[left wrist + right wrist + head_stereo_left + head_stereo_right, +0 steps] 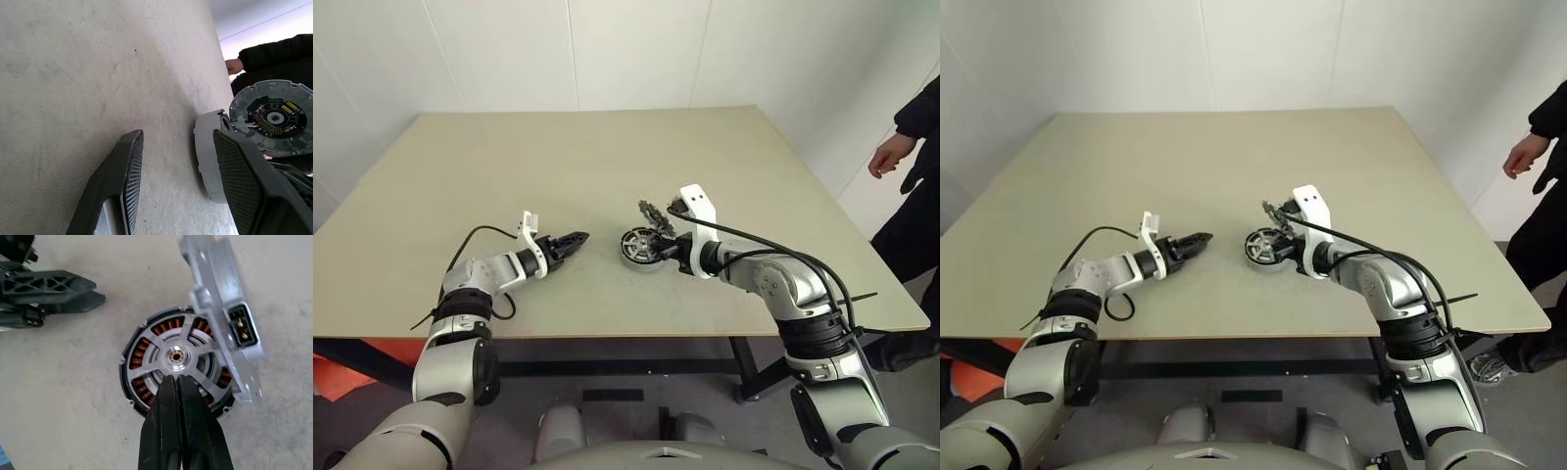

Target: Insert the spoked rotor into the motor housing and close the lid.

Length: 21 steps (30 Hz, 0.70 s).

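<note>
Since the rotor (177, 357) already sits inside the housing (142, 355), its spokes lying over the copper windings near the middle of the table (607, 147), the step in hand looks to be the lid. The lid (222, 318) stands on edge, tilted against the housing's far rim, its connector side facing the right wrist camera; whether it rests on the rim or on the table beside it is hard to tell. The right gripper (177, 382) has its fingers pressed together on nothing, their tips over the rotor's near spokes just short of the hub, the forearm reaching in low from the right and angled down toward the table. The left gripper (576, 238) hovers low over the table well left of the housing, pointing at it, fingers apart and empty. The next move probably calls for tipping the lid flat onto the housing, centred on the rim, without knocking the housing sideways. A person's hand (889, 157) hangs beyond the table's right edge.
</note>
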Each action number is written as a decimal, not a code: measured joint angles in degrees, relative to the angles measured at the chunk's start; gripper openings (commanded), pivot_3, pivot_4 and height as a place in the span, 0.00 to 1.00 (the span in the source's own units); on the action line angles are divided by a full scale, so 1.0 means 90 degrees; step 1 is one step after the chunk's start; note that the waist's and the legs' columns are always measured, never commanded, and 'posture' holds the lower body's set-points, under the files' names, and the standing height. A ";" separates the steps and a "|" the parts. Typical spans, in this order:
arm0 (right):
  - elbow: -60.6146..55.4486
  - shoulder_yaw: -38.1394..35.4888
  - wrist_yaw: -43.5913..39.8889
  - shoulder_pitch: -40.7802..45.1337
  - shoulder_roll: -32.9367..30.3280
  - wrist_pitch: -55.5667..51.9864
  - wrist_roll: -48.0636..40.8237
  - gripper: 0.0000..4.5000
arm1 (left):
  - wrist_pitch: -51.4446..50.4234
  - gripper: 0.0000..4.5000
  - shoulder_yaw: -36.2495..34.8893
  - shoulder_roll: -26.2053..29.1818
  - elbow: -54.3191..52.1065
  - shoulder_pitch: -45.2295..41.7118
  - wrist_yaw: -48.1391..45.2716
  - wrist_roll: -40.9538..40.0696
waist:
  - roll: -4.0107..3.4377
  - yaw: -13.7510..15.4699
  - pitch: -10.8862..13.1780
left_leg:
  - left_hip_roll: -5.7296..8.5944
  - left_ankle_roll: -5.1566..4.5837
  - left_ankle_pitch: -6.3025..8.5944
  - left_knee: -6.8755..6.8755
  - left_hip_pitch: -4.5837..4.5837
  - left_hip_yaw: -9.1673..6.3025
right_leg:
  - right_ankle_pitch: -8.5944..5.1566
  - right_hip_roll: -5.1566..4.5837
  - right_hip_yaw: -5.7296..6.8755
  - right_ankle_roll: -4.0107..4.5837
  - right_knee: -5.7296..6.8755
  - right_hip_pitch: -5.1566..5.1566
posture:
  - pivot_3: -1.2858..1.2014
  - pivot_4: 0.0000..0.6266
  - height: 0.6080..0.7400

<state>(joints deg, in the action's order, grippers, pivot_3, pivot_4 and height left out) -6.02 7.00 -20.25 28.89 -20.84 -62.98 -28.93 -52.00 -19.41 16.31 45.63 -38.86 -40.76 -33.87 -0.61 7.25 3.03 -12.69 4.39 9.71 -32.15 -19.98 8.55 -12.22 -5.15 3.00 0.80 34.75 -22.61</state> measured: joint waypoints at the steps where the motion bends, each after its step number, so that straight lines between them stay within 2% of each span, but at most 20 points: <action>1: 0.0101 0.0002 -0.0030 0.0021 0.0025 0.0051 0.0042 0.01 | -0.0007 0.54 -0.0011 0.0016 -0.0019 0.0022 -0.0001 -0.0005 | 0.0000 -0.0008 0.0000 | -0.0001 0.0000 0.0000 0.0000 0.0000 0.0000 | 0.0000 0.0000 0.0000 0.0000 0.0001 0.0000 | 0.52 0.00 1.00; 8: 0.0706 0.0015 -0.0183 0.0073 0.0267 0.0630 0.0411 0.01 | -0.0054 0.54 -0.0019 0.0023 -0.0135 0.0079 0.0026 -0.0003 | 0.0001 -0.0025 0.0000 | -0.0002 -0.0002 0.0001 0.0001 0.0001 0.0001 | 0.0001 0.0002 0.0000 0.0002 0.0001 0.0002 | 0.52 0.00 1.00; 16: 0.0479 0.0017 -0.0256 -0.0026 0.0273 0.0454 0.0457 0.01 | -0.0045 0.54 -0.0019 0.0021 -0.0137 0.0078 0.0040 -0.0003 | 0.0000 -0.0026 0.0000 | -0.0002 -0.0003 0.0002 0.0001 0.0002 0.0001 | 0.0000 0.0002 -0.0001 0.0001 0.0001 0.0002 | 0.52 0.00 1.00; 21: 0.0132 -0.0079 -0.0247 0.0258 0.0276 0.0266 0.0443 0.01 | -0.0035 0.54 -0.0019 0.0008 -0.0133 0.0073 0.0039 -0.0002 | -0.0001 -0.0021 0.0001 | -0.0002 -0.0003 0.0002 0.0001 0.0004 0.0001 | 0.0000 0.0002 -0.0001 0.0001 0.0001 0.0001 | 0.52 0.00 1.00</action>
<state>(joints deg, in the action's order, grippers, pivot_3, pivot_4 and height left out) -4.84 6.28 -22.47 31.21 -18.35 -60.59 -24.95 -52.32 -19.59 16.38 44.43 -38.21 -40.40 -33.89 -0.62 7.06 3.04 -12.71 4.36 9.72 -32.15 -19.95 8.56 -12.22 -5.13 3.00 0.81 34.76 -22.60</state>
